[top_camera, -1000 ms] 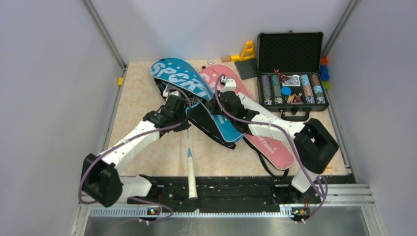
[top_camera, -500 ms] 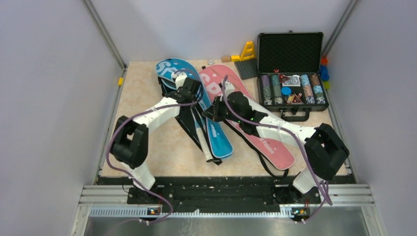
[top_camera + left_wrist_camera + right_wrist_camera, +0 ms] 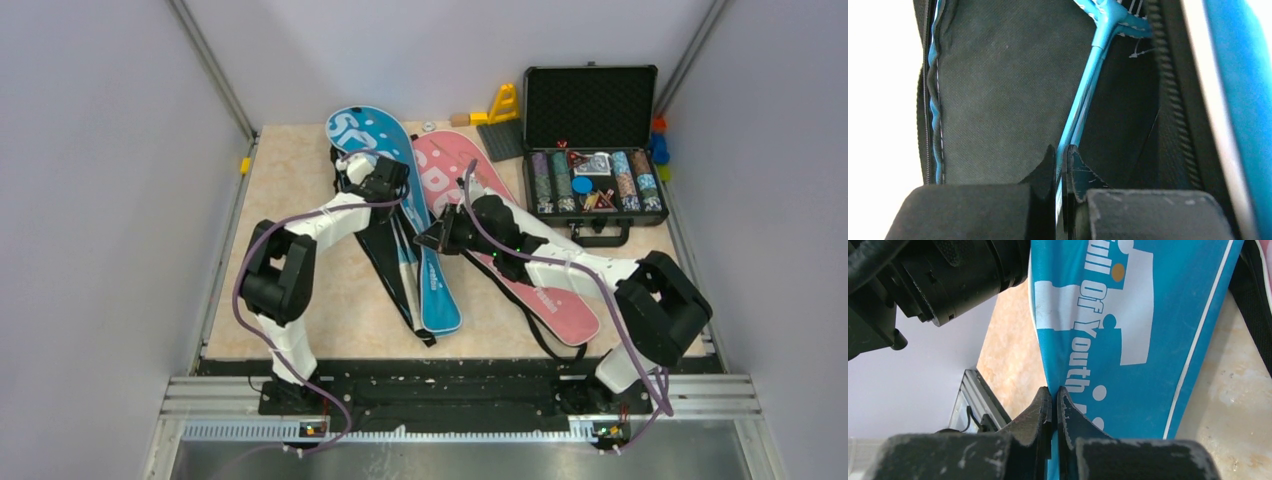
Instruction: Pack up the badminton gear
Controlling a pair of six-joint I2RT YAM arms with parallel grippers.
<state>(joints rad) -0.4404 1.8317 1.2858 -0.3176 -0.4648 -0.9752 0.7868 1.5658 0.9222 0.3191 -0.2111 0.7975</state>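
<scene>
The jaws of the left gripper (image 3: 1062, 157) are pinched on the thin light-blue shaft of a racket (image 3: 1091, 65). This racket is laid inside the opened blue cover (image 3: 440, 300), against its black lining (image 3: 998, 90). The throat of the frame, with a few strings, is caught at the upper edge of the left wrist view, and a black zip (image 3: 1162, 75) is seen running along the right of the shaft. The jaws of the right gripper (image 3: 1053, 392) are pressed together on the edge of the same cover's printed blue flap, where "ull Of Youth" can be read in white letters (the first letter is cut off by the picture's edge). From above, the blue cover is seen stretched lengthways down the middle of the beige surface (image 3: 290, 210), with its head at the far side. The pink cover (image 3: 565, 305) is laid flat just to its right. A large white "SP" can be made out on each head, the rest being hidden by the arms, and the small print lower down cannot be read. An open black case (image 3: 592, 105) with rows of chips is set at the far right, near the pink cover's head. A yellow toy (image 3: 503, 102) is placed at the far edge, to the left of the case.
</scene>
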